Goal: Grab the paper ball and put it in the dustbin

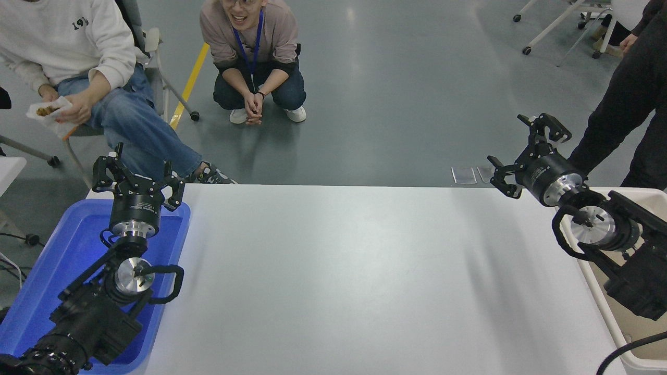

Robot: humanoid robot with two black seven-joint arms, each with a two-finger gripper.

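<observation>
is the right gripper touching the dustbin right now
Apart. The head view shows the right gripper, jaws open and empty, raised beyond the table's far right corner, clear of the dustbin rim.

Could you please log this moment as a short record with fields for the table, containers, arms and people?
table: white, no paper ball visible
dustbin: cream, at table's right edge
tray: blue, at left edge
left end effector: open, empty, over the tray
right end effector: open, empty, raised above table's far right corner
people: three beyond the far side
</observation>
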